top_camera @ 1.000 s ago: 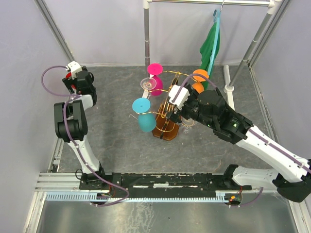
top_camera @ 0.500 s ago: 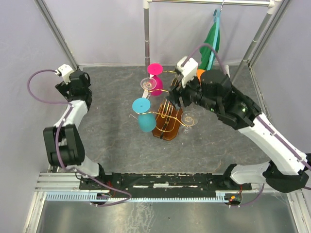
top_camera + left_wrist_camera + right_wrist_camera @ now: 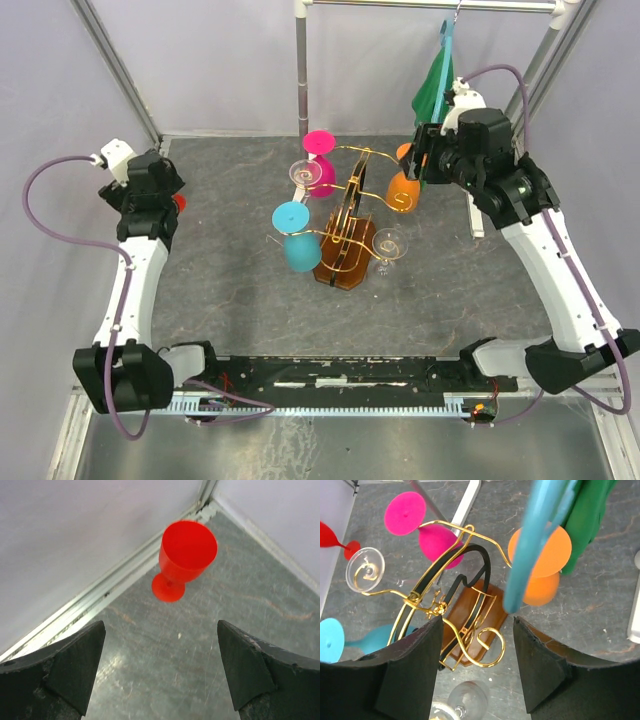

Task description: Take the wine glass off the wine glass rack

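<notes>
Right wrist view gives you the right pincer [image 3: 475, 655] spread wide with nothing between its fingers, looking down on the wine glass rack [image 3: 492, 596]. At the bottom edge of that view, a clear wine glass [image 3: 468, 696] sits low beside the rack's wooden base, under a bare gold curl. An orange glass [image 3: 542, 590], a pink glass [image 3: 436, 537] and a cyan glass [image 3: 372, 639] hang from the wire arms. Your left pincer [image 3: 160, 670] is likewise apart and empty, poised over a red glass [image 3: 186, 555] standing upright on the counter [image 3: 165, 655] near the corner.
</notes>
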`<state>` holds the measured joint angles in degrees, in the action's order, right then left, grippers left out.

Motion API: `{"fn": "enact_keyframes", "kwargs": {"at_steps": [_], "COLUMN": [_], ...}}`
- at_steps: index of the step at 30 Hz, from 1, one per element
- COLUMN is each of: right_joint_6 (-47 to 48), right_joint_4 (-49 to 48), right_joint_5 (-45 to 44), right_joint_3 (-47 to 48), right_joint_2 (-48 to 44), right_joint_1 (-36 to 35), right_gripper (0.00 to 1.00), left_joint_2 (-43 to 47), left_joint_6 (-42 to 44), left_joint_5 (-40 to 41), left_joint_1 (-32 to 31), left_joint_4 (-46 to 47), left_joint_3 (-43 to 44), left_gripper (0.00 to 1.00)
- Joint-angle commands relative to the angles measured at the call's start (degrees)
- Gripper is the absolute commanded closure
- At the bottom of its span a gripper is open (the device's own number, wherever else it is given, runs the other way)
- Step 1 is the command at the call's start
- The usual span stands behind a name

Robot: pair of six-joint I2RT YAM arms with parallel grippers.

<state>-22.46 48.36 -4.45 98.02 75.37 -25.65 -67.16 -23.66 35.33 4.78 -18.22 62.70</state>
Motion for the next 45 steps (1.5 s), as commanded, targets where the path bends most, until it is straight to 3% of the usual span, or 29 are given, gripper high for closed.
{"fn": "enact_keyframes", "kwargs": {"at_steps": [1,8,13,19,27,45], "right_joint_6": [-5.06,-5.37,-7.36,-11.84,-19.54,-23.4], "right_joint_4": [-6.08,-4.3,-4.61,-13.27,-25.66,-34.39], "right_joint_5": [9.53,13.58,13.32,21.34,31.98,32.56], "right_joint_3": [-5.8,-9.89,-14.35,-20.58,-21.21,-18.81], "right_joint_2": [-3.53,-8.62,-9.25,-7.87,0.7,10.01], "right_joint_1": [4.74,5.92,11.21,20.25,26.16,27.14], "right_gripper": [0.34,0.33,0.34,0.55,0.61,0.62], "left_joint_2": [4.18,9.86,10.86,11.69,12.75,12.21], "left_joint_6": [-3.09,-3.46,-4.03,-2.98,-2.13,-2.18], "left_joint_5": [-5.22,-12.89,-23.96,-31.91,-36.56,-39.01], "left_joint_1": [0.1,0.14,0.15,0.04,0.12,0.12], "left_joint_4": [-7.16,-11.18,-14.7,-17.17,-17.8,-15.3], "left_joint_3": [1.46,3.32,7.08,10.68,11.37,6.91], "left_gripper": [0.01,0.01,0.03,0.04,0.04,0.04]}}
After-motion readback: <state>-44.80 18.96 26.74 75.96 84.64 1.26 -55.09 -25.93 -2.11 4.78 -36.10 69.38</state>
